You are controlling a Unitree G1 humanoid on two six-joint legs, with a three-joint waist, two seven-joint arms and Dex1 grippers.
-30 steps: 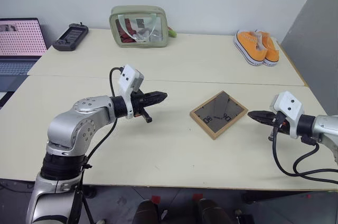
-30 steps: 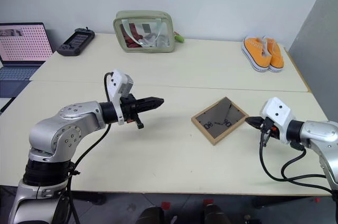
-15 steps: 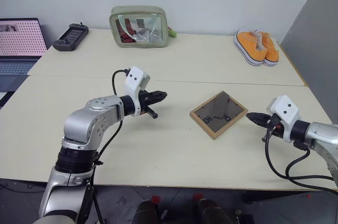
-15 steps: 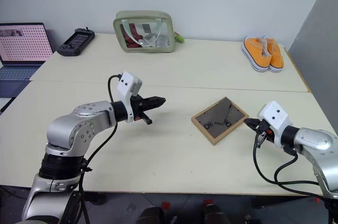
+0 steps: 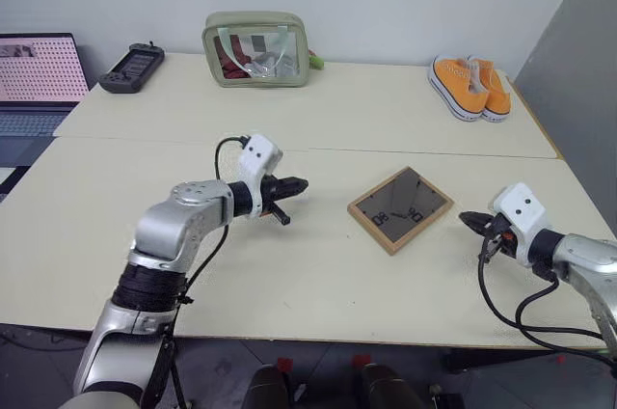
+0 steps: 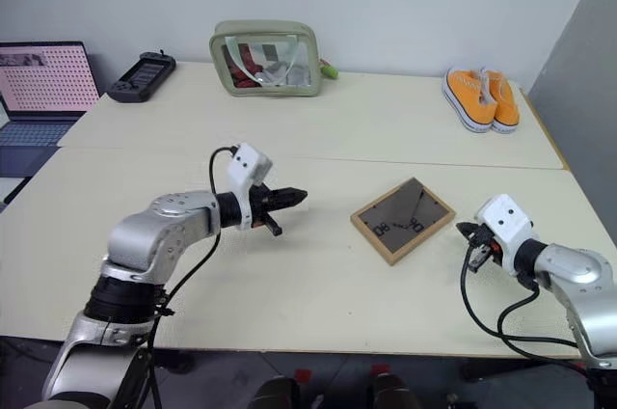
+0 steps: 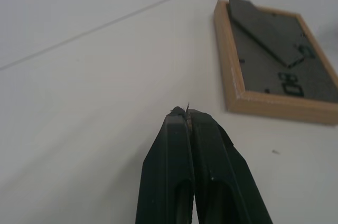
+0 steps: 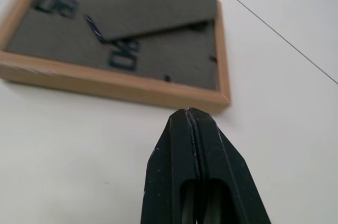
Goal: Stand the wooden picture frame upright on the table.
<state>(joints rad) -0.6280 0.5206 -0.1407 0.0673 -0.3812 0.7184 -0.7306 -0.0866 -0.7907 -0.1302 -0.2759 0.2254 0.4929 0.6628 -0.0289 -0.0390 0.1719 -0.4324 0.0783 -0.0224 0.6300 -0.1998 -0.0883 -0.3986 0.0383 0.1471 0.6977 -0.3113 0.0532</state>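
Left pincer (image 5: pixel 301 184), fingers pressed together and holding nothing, hangs low over the counter (image 5: pixel 289 284) to the left of the wooden picture frame (image 5: pixel 401 208), its tip aimed toward the frame's near-left edge. Right pincer (image 5: pixel 466 221), likewise fully closed and empty, sits just off the frame's right corner, pointing back toward it. Both stand apart from the frame, one on each side; this flanking arrangement probably prepares a two-sided approach, one tip to pry or lift an edge while the other steadies.

Frame position: lying flat, face down, on the near half of the counter, just on the robot's side of the seam and right of centre. Its dark back faces up, with the fold-out stand leg (image 8: pixel 158 15) lying folded flat against the back, so the frame cannot yet stand unaided. It is turned diamond-wise to the counter edge, one corner toward the robot and one toward the far wall; its sides look almost equal, and I cannot tell which is the long one.

Background items: a green pouch (image 5: pixel 255 48), orange shoes (image 5: pixel 469 86), a handheld controller (image 5: pixel 131 68) and a laptop (image 5: pixel 37 81) lie well apart from the work.
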